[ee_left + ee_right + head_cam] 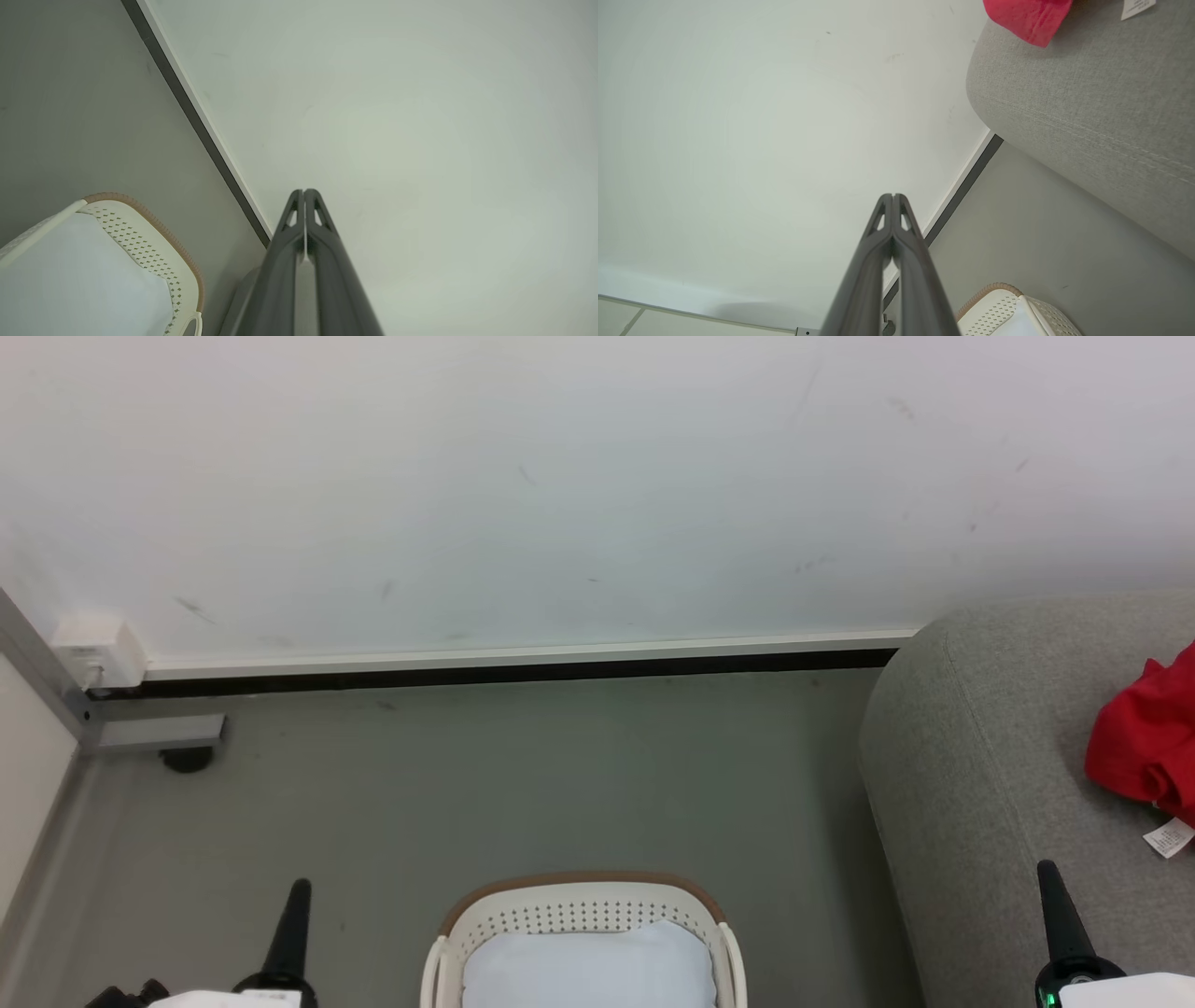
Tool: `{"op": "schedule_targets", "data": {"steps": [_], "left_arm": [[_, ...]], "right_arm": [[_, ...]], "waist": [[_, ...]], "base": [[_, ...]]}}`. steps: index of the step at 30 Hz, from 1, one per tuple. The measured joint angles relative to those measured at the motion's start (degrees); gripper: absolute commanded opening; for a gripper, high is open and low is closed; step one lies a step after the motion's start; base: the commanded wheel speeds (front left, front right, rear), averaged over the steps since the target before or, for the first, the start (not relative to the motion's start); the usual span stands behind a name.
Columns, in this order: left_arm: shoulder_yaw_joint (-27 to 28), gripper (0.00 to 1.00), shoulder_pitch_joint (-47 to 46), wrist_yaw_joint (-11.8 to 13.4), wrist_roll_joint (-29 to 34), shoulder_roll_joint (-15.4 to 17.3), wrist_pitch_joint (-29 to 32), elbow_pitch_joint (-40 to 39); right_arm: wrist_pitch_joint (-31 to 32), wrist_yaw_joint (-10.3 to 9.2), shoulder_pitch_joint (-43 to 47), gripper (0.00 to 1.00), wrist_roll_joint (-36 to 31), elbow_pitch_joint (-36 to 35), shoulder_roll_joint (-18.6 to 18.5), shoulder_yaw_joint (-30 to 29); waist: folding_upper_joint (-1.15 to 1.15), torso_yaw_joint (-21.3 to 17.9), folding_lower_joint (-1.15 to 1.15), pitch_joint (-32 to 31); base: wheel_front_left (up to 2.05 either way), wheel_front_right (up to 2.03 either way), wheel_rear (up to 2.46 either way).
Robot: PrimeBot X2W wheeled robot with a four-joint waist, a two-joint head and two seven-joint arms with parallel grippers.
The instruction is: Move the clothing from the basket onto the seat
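The cream-white basket [579,915] with a brown rim stands on the floor at the bottom centre of the head view, showing a white cloth inside. It also appears as the basket [140,242] and the basket [994,308] in the wrist views. Red clothing [1144,737] with a white tag lies on the grey seat [980,756] at the right; the clothing [1027,16] rests on the seat [1087,102] in the right wrist view too. My left gripper [297,889] is shut, left of the basket; left gripper [304,191] holds nothing. My right gripper [1047,870] is shut over the seat; right gripper [893,196] is empty.
A white wall [560,476] with a skirting board [523,658] runs behind the grey floor [560,775]. A white socket box [98,649] and a grey metal frame [149,733] sit in the left corner.
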Motion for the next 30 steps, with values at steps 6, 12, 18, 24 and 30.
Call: {"op": "schedule_targets", "data": {"steps": [6, 12, 18, 24, 30], "left_arm": [[0.19, 0.0, -0.55, -0.22, -2.75, 0.03, 0.97, -0.04], [0.36, 0.0, -0.96, -0.24, -5.35, 0.04, 1.62, -0.05], [0.56, 0.0, -1.44, -0.25, -8.21, 0.05, 2.38, -0.1], [0.74, 0.0, -1.83, -0.31, -10.87, 0.07, 3.03, -0.13], [0.92, 0.0, -2.23, -0.32, -13.0, 0.09, 3.77, -0.15]], "right_arm": [[0.98, 0.0, -0.38, 0.0, 2.88, -0.13, 0.01, -0.57], [1.71, 0.0, -0.77, 0.0, 5.45, -0.23, 0.01, -1.11], [2.54, 0.0, -1.05, 0.0, 8.24, -0.35, 0.03, -1.58], [3.25, 0.0, -1.19, 0.0, 10.69, -0.46, 0.03, -2.07], [3.99, 0.0, -1.51, 0.0, 12.84, -0.58, 0.07, -2.59]], "waist": [[0.0, 0.34, 0.0, 0.04], [0.0, 0.67, 0.0, 0.08], [0.0, 1.0, 0.0, 0.13], [0.0, 1.34, 0.0, 0.16], [0.0, 1.67, 0.0, 0.2]], "base": [[0.0, 0.0, 0.0], [0.0, 0.0, 0.0], [0.0, 0.0, 0.0], [0.0, 0.0, 0.0], [0.0, 0.0, 0.0]]}}
